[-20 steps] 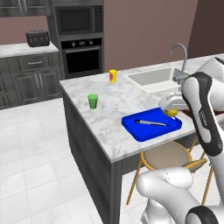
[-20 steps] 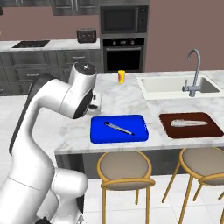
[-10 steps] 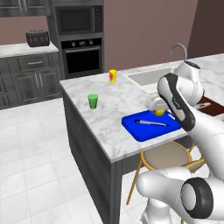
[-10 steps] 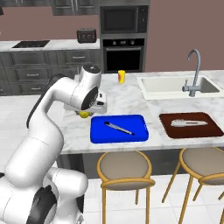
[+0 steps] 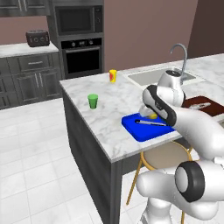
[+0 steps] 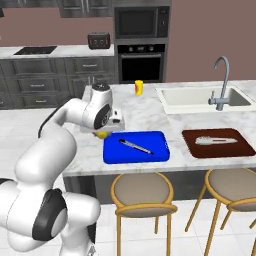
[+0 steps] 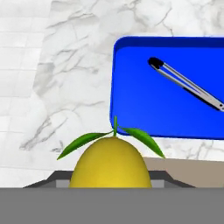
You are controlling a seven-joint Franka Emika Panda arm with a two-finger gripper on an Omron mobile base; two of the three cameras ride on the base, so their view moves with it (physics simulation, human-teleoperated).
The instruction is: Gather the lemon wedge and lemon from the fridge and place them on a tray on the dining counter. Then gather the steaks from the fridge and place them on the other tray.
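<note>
Yellow lemon (image 7: 110, 162), two green leaves at its stem, sat gripped in the gripper (image 6: 104, 131); its fingers were hidden beside the blue tray (image 6: 160, 152).

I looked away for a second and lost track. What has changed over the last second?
The arm swung across the counter toward the blue tray, carrying the lemon in the gripper; the lemon now hangs by the tray's edge, not yet set down. The grip stayed the same. The tongs on the blue tray, the brown tray, the green cup and the yellow cup stayed put.
</note>
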